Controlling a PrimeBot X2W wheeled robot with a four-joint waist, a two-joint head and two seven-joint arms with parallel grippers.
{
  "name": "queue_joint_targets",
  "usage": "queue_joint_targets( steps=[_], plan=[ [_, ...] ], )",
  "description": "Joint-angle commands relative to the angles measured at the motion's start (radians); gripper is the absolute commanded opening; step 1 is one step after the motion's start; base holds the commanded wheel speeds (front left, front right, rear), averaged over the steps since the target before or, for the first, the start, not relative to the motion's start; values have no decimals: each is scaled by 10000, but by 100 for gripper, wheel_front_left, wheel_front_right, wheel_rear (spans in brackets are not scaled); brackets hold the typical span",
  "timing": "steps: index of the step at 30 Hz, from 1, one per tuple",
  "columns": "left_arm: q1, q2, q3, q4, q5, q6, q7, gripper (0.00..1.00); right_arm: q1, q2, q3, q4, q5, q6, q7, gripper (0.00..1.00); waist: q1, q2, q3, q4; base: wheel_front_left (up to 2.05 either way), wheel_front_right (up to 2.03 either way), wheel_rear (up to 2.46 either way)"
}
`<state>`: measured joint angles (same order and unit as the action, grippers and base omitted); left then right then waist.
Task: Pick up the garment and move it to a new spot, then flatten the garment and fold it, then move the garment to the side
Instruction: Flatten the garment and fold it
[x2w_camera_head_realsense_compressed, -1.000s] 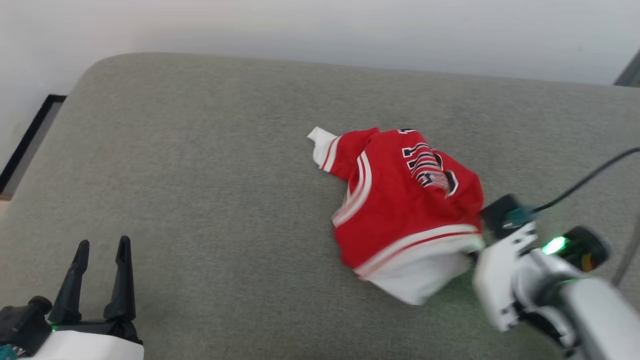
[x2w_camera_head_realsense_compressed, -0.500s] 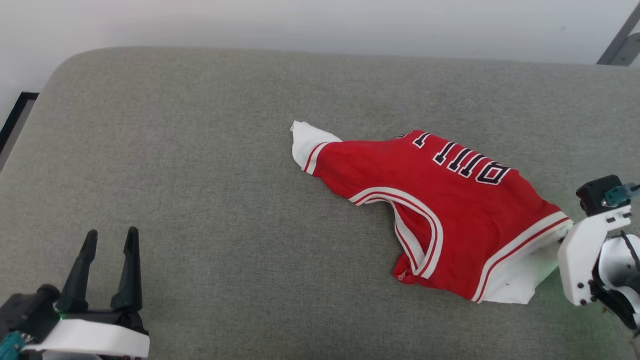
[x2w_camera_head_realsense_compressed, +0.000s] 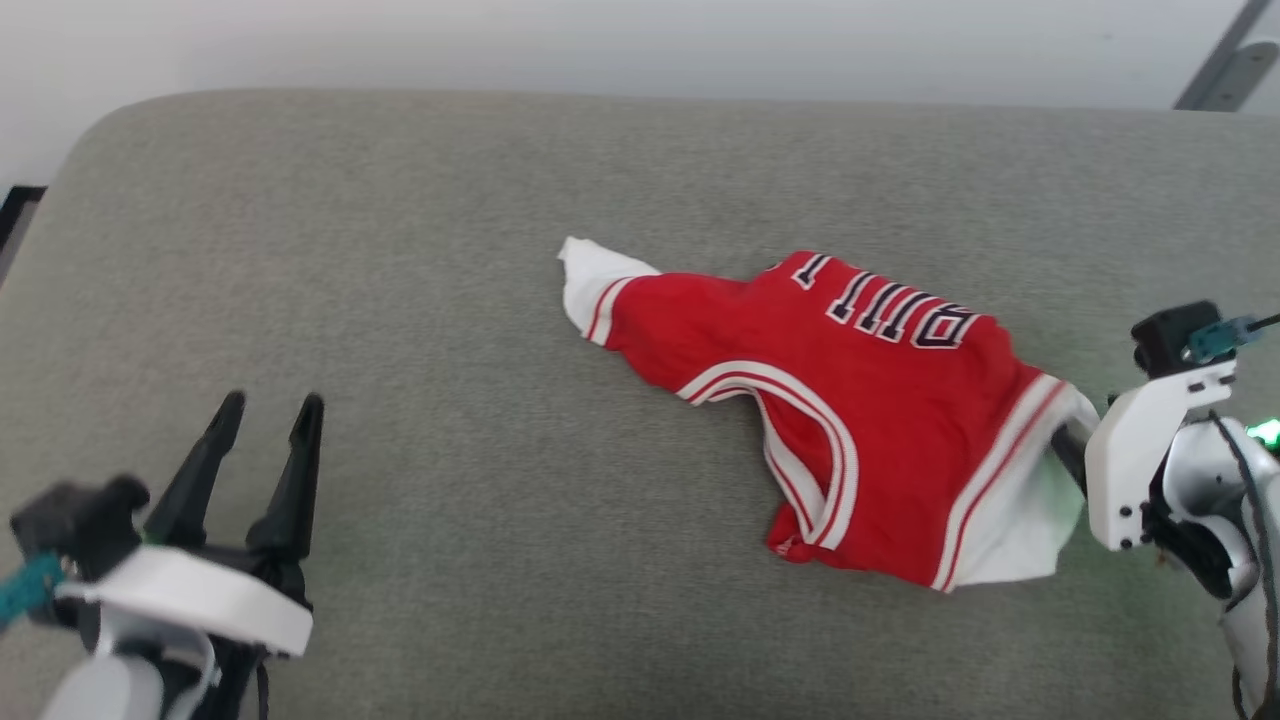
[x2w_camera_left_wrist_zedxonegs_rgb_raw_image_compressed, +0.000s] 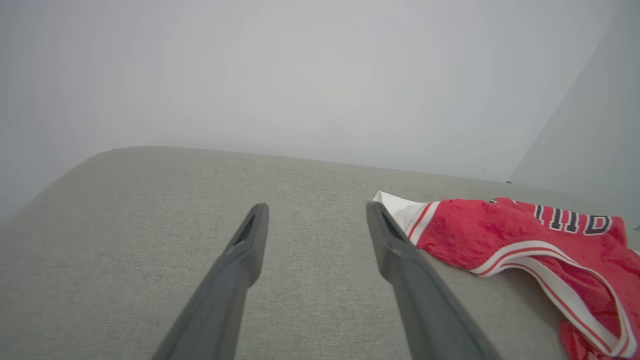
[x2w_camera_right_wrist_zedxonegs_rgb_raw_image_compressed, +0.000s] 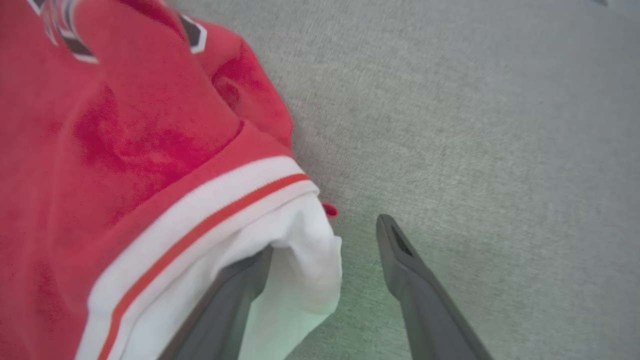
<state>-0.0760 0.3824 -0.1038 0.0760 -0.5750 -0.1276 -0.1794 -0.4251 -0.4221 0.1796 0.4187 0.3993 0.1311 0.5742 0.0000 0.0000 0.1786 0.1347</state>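
The garment (x2w_camera_head_realsense_compressed: 860, 400), a red jersey with white sleeves and striped trim, lies crumpled and stretched sideways on the grey cushion (x2w_camera_head_realsense_compressed: 400, 300), lettering upside down at its far side. My right gripper (x2w_camera_head_realsense_compressed: 1068, 448) sits at its right white sleeve. In the right wrist view this gripper (x2w_camera_right_wrist_zedxonegs_rgb_raw_image_compressed: 325, 235) is open, and the white sleeve of the garment (x2w_camera_right_wrist_zedxonegs_rgb_raw_image_compressed: 125, 150) drapes over its left finger. My left gripper (x2w_camera_head_realsense_compressed: 272, 405) hovers open at the lower left, well clear of the cloth. The left wrist view shows the left gripper (x2w_camera_left_wrist_zedxonegs_rgb_raw_image_compressed: 316, 210) with the garment (x2w_camera_left_wrist_zedxonegs_rgb_raw_image_compressed: 525, 240) to its right.
A pale wall runs behind the cushion. A dark frame (x2w_camera_head_realsense_compressed: 8, 225) shows past the cushion's left edge and a grey metal bracket (x2w_camera_head_realsense_compressed: 1225, 60) at the top right. Bare cushion stretches left of the garment.
The garment went from a bunched heap to a shape stretched out towards the right, following the right gripper. The left gripper moved forward slightly. The head view also shifted.
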Motion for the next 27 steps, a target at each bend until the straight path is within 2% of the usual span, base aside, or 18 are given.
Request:
queue_joint_targets(
  steps=[1, 7, 8, 14, 17, 18, 22, 27],
  plan=[
    [-389, 332, -244, -180, -410, -30, 485, 100, -100, -34, -80, -269, 104, -7, -285, 100, 0, 0, -77, -244, 0, 0, 0],
    [-1545, 1332, -893, -562, -1527, -30, 2300, 100, 295, 386, -735, -1405, -133, -7, -1098, 100, 0, 0, -144, -988, 0, 0, 0],
    [-1545, 1332, -893, -562, -1527, -30, 2300, 100, 295, 386, -735, -1405, -133, -7, -1098, 100, 0, 0, -144, -988, 0, 0, 0],
    [-3008, 2172, -1582, -409, -2173, -31, 4221, 100, 740, 1171, -1294, -2719, -587, -7, -1909, 100, 0, 0, -92, -1892, 0, 0, 0],
    [-3738, 2405, -1853, -57, -2425, -31, 5081, 100, 909, 1662, -1421, -3255, -824, -7, -2505, 100, 0, 0, -22, -2391, 0, 0, 0],
    [-4247, 2435, -2126, 254, -2558, -31, 5633, 100, 1066, 2012, -1623, -3551, -1068, -7, -2990, 100, 0, 0, 41, -2668, 0, 0, 0],
    [-5125, 2487, -2536, 1050, -2717, -28, 6674, 100, 1329, 2878, -1924, -4055, -1590, -7, -3960, 100, 0, 0, 247, -3246, 0, 0, 0],
    [-6051, 2390, -2937, 2350, -2714, 235, 7973, 100, 1656, 3539, -2066, -4381, -1900, -5, -4727, 100, 0, 0, 555, -3845, 0, 0, 0]
  ],
)
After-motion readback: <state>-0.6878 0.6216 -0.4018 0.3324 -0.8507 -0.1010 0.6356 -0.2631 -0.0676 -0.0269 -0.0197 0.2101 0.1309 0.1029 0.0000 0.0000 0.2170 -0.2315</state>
